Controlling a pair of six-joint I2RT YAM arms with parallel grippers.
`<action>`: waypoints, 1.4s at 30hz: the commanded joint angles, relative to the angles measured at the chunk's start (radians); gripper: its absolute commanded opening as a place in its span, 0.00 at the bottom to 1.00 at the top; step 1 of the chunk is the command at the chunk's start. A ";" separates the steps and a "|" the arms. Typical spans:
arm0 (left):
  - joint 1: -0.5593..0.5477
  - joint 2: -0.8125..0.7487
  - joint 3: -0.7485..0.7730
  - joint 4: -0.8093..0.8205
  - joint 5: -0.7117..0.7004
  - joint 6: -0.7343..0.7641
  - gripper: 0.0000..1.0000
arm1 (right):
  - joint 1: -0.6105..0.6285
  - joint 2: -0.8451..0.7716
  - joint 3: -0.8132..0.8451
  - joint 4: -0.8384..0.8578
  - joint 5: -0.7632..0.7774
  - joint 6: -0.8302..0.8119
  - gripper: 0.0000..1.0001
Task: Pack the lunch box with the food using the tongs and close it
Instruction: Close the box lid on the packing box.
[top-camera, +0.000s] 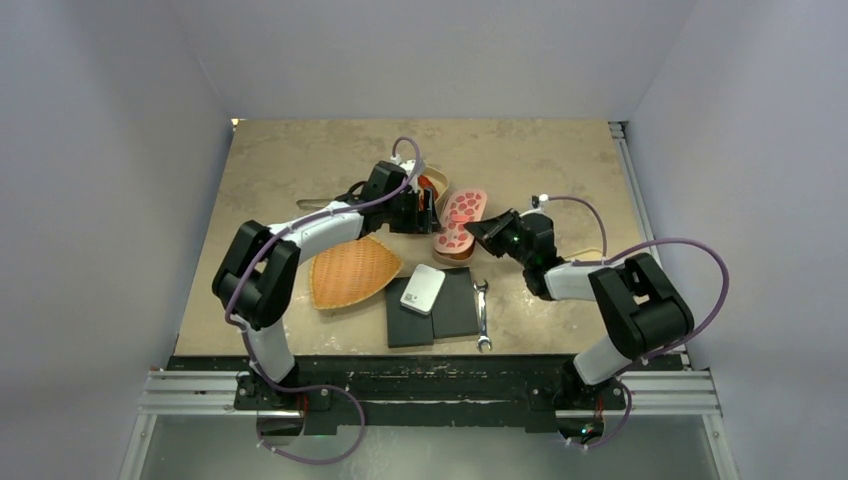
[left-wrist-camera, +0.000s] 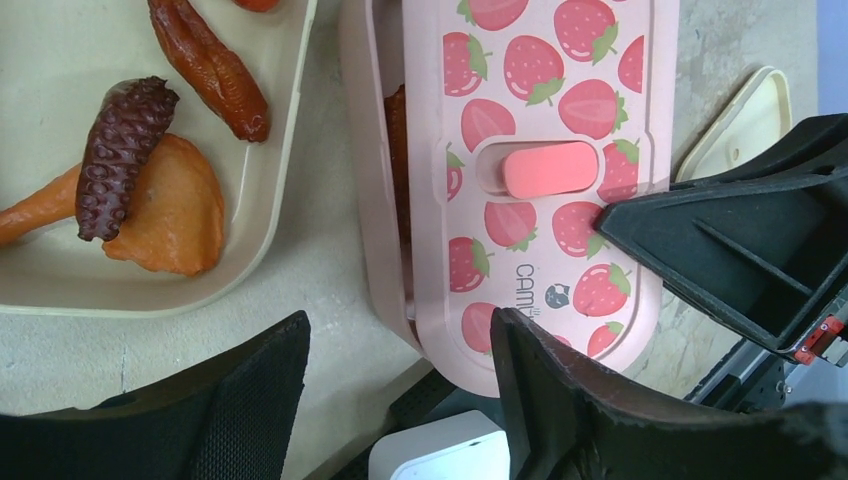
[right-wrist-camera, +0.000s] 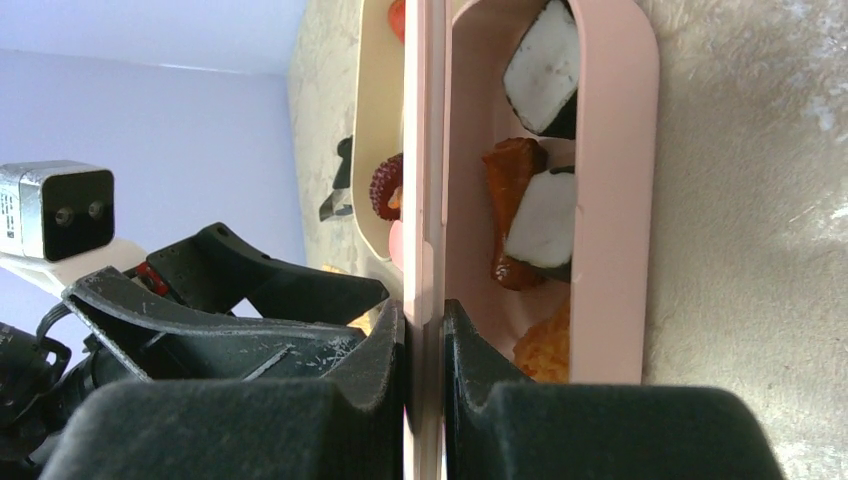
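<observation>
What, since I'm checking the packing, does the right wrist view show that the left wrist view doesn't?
Right wrist only: two black-and-white pieces in the box. Left wrist only: the strawberry top of the lid. Both: the lid, the tray, and the right gripper shut on the lid's edge.

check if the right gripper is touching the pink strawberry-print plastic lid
Touching. The right wrist view shows the right gripper clamped on the thin edge of the pink strawberry-print plastic lid, no gap.
</observation>
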 joint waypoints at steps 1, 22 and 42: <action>0.011 0.029 0.025 0.021 0.036 0.022 0.65 | 0.007 0.024 0.039 0.068 0.019 0.011 0.00; 0.027 0.121 0.057 0.025 0.130 0.024 0.52 | 0.007 0.115 0.051 0.134 -0.041 -0.036 0.00; 0.071 0.058 0.022 0.099 0.223 0.015 0.61 | 0.006 0.068 0.036 0.167 -0.107 0.025 0.00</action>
